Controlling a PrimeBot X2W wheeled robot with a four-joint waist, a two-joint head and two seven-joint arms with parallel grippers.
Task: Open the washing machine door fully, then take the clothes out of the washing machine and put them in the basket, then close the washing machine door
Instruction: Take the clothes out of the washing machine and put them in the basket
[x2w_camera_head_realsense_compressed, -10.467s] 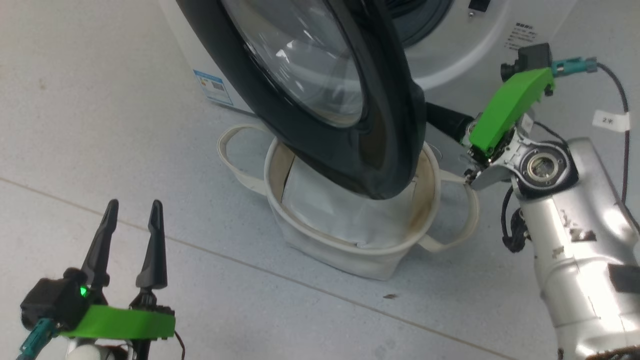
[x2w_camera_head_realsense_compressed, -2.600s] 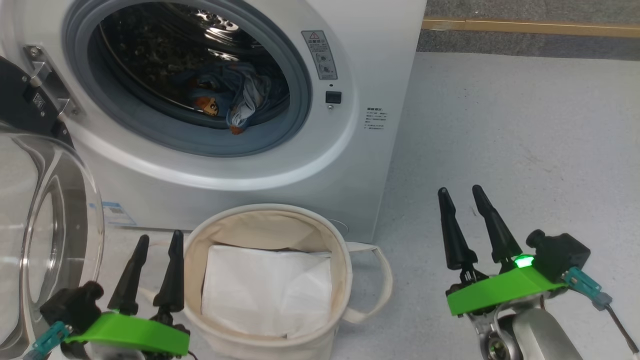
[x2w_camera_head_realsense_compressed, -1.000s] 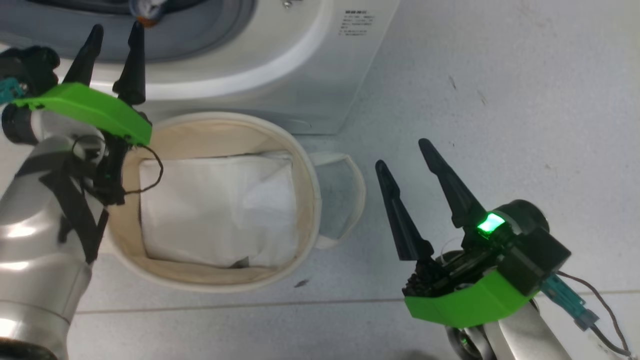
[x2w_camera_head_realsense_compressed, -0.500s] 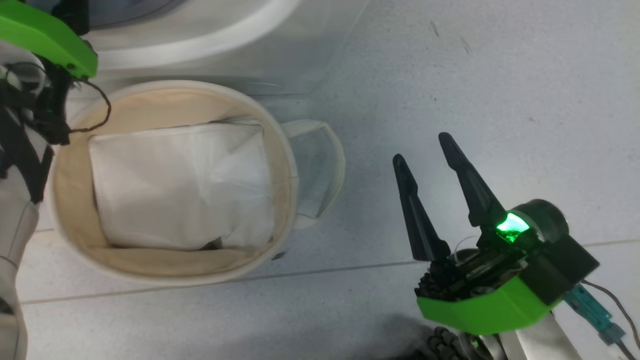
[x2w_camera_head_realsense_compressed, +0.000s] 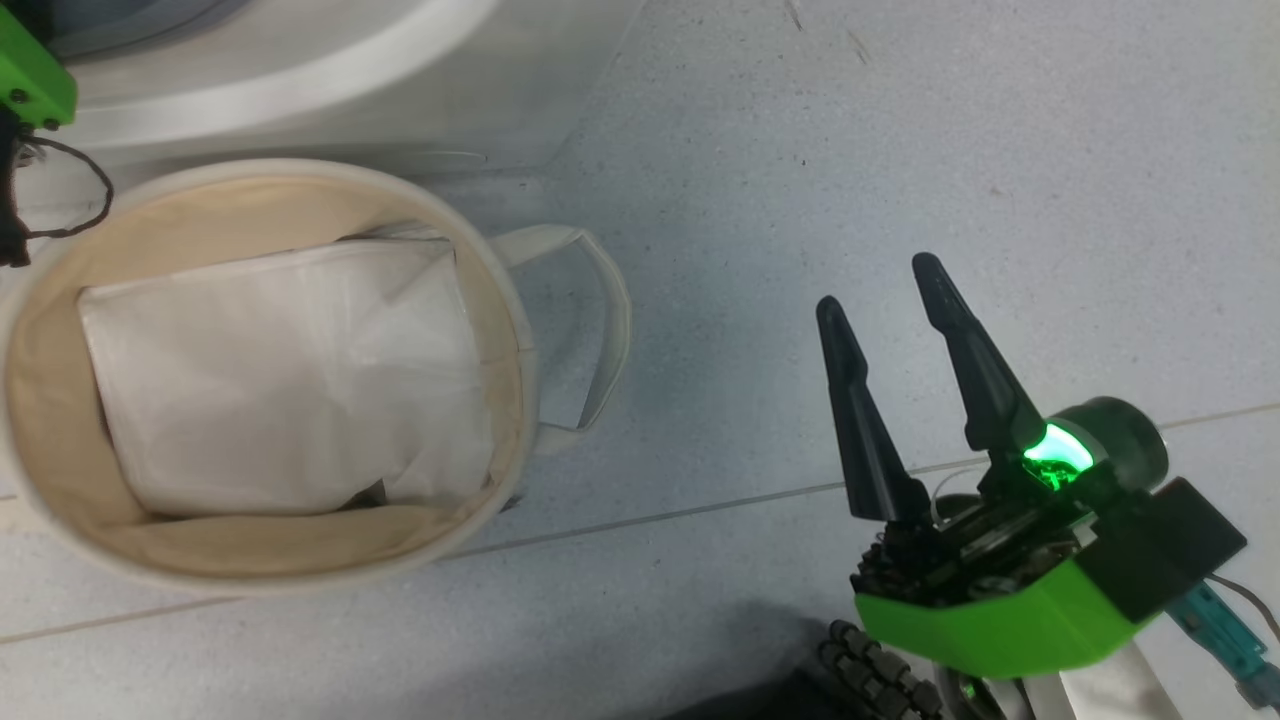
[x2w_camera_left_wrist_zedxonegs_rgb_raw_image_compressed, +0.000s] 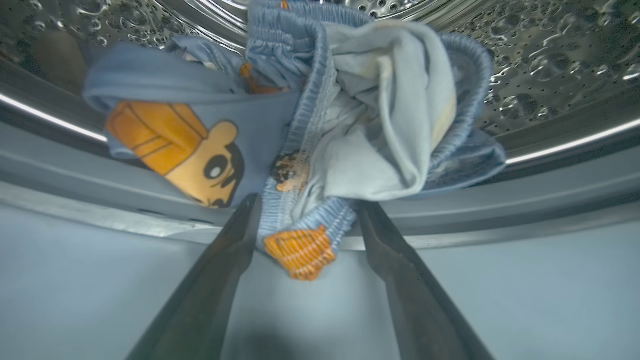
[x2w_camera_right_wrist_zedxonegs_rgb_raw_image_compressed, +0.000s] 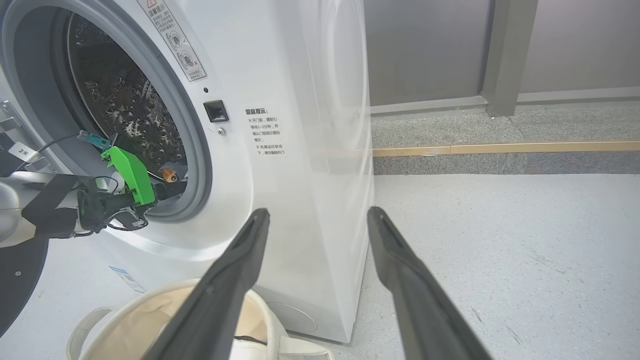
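1. Nearest first: the right gripper (x2w_camera_head_realsense_compressed: 878, 284) hangs over the floor (x2w_camera_head_realsense_compressed: 750, 150), off the washing machine (x2w_camera_right_wrist_zedxonegs_rgb_raw_image_compressed: 300, 175)'s front right corner; jaws spread, nothing in them; it's the far arm for this job
2. The basket (x2w_camera_head_realsense_compressed: 520, 340) sits at the foot of the washing machine, below its opening; just a white sheet of paper (x2w_camera_head_realsense_compressed: 280, 370) inside, no clothes in it yet
3. The left gripper (x2w_camera_left_wrist_zedxonegs_rgb_raw_image_compressed: 307, 201) is up at the machine's opening, over the grey door seal (x2w_camera_left_wrist_zedxonegs_rgb_raw_image_compressed: 500, 280); jaws spread wide, pinching nothing
4. The clothes (x2w_camera_left_wrist_zedxonegs_rgb_raw_image_compressed: 380, 125) are bunched on the front lip of the drum (x2w_camera_left_wrist_zedxonegs_rgb_raw_image_compressed: 550, 75) inside the machine, dead ahead of the left jaws; the bundle lies crosswise to the fingers, but its elastic hem dangles between them; I reckon closing on that hem is the grab
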